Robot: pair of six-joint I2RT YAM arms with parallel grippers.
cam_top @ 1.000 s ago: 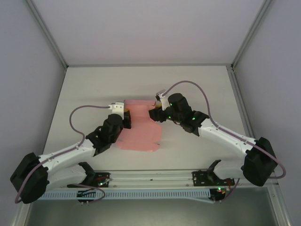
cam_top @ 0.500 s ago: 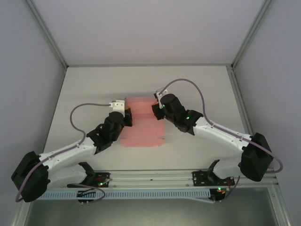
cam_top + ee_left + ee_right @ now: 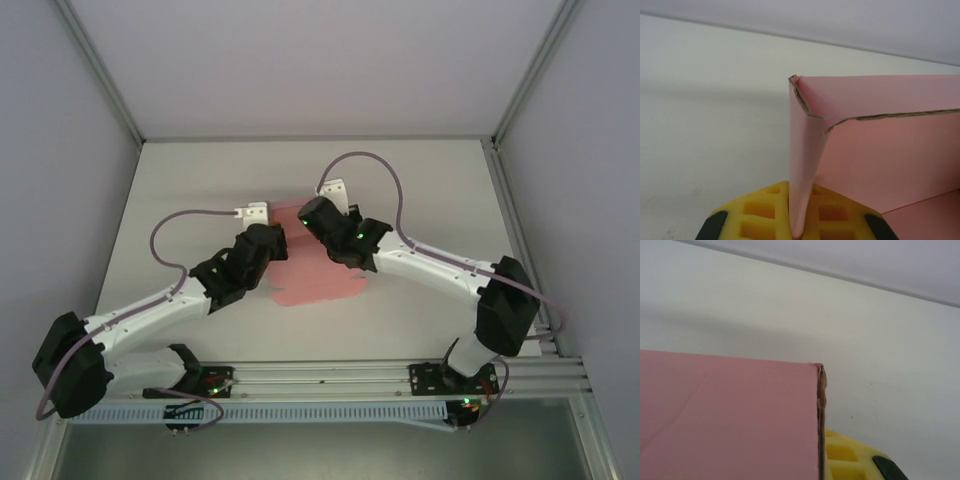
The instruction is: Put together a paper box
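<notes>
At the middle of the table [image 3: 430, 190], the paper box [image 3: 322, 283] looks only part-formed: the left gripper [image 3: 799, 222] pinches one raised wall, the right gripper [image 3: 824, 465] is clamped on the opposite far corner, and the closing folds seem left to do.

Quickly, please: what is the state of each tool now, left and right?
Left tool: closed, pinching an upright flap of the paper box.
Right tool: closed on the paper box's edge.

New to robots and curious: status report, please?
Left gripper shut on paper box wall. Right gripper shut on opposite edge. Nothing in the way.
</notes>
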